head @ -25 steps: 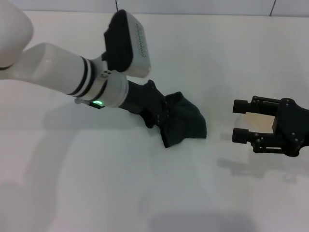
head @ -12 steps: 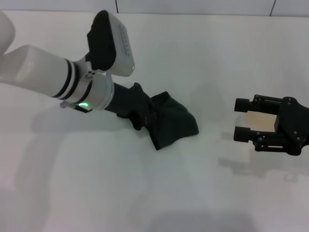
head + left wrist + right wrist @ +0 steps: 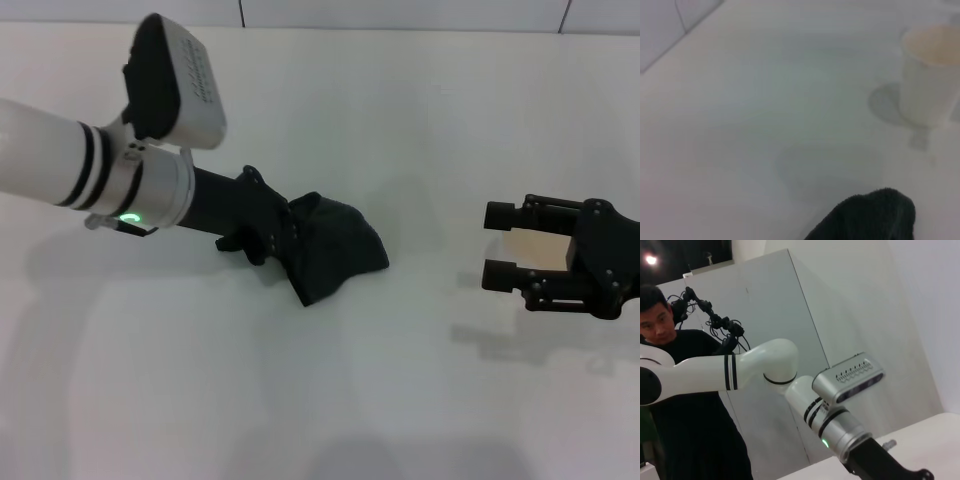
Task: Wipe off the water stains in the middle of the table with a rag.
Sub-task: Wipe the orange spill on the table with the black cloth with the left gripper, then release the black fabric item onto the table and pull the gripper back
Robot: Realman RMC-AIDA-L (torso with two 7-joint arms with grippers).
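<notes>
My left gripper (image 3: 292, 243) is shut on the rag (image 3: 340, 255), a dark green-black cloth pressed on the white table (image 3: 330, 400) left of the middle. The rag's edge also shows in the left wrist view (image 3: 870, 217). No orange-brown water stain shows in any view. Only a faint damp outline (image 3: 825, 172) lies on the table just beyond the rag. My right gripper (image 3: 500, 245) is at the right, a little above the table. It is open and empty; a white cup (image 3: 540, 250) stands on the table, seen between its fingers. The cup also shows in the left wrist view (image 3: 930, 70).
The right gripper and cup cast shadows on the table. A tiled wall edge (image 3: 400, 15) runs along the table's far side. The right wrist view shows my left arm (image 3: 765, 370) and a person (image 3: 670, 365) behind it.
My left arm has dragged the rag to the left and slightly away across the table. The right gripper and the cup have stayed in place.
</notes>
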